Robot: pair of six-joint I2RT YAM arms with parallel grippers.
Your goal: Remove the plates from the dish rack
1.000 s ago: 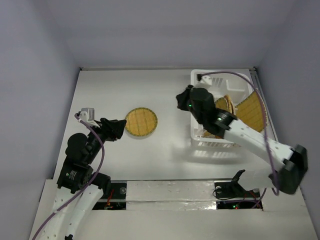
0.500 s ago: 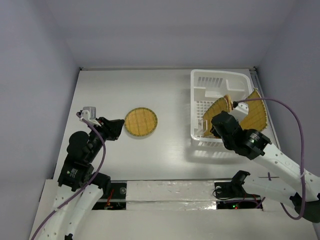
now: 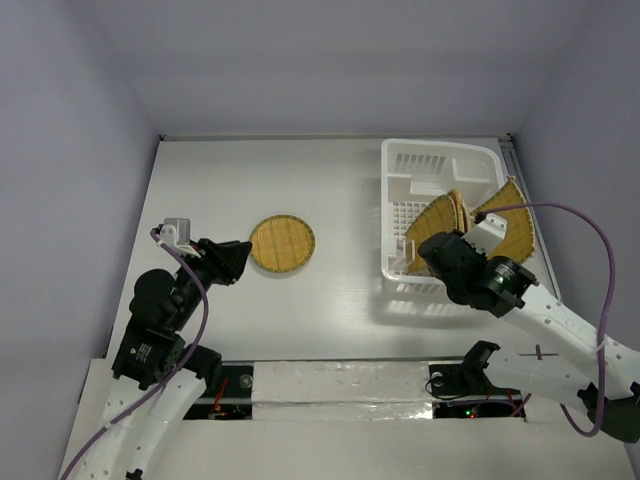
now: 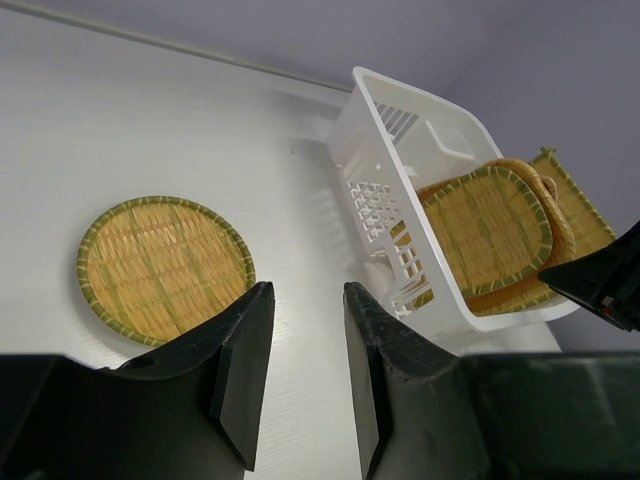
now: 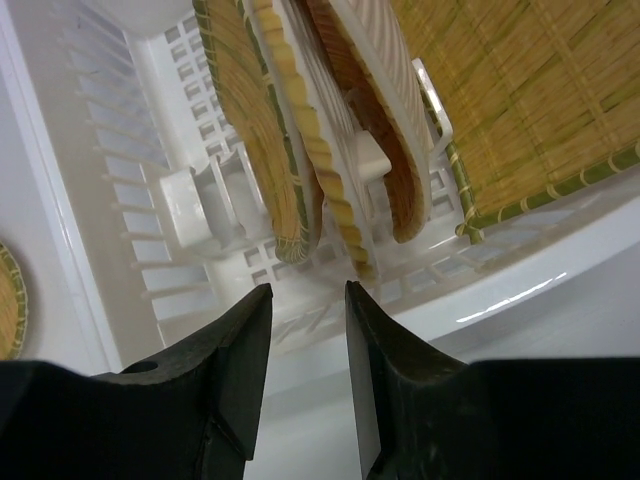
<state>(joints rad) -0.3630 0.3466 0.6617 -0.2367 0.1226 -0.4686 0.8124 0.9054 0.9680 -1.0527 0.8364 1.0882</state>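
Note:
One round tan woven plate (image 3: 282,244) lies flat on the table; it also shows in the left wrist view (image 4: 165,268). My left gripper (image 3: 243,256) is open and empty, just left of that plate, with its fingertips (image 4: 305,290) above bare table. The white dish rack (image 3: 440,160) stands at the back right. It holds round plates (image 3: 452,211) standing on edge and a larger square plate (image 3: 512,226) leaning on its right wall. My right gripper (image 3: 428,248) is open and empty at the rack's near edge. Its fingertips (image 5: 307,288) point at the round plates (image 5: 262,140) beside the square plate (image 5: 520,90).
The rack (image 5: 110,210) has slotted walls, a grid floor and upright divider pegs. From the left wrist view the rack (image 4: 392,125) lies to the right, with the right arm's dark body (image 4: 600,275) at its near corner. A purple cable (image 3: 590,250) loops over the right arm.
My right arm has pulled back from over the rack's left wall to the rack's near edge and now points into the rack. The left arm has barely moved.

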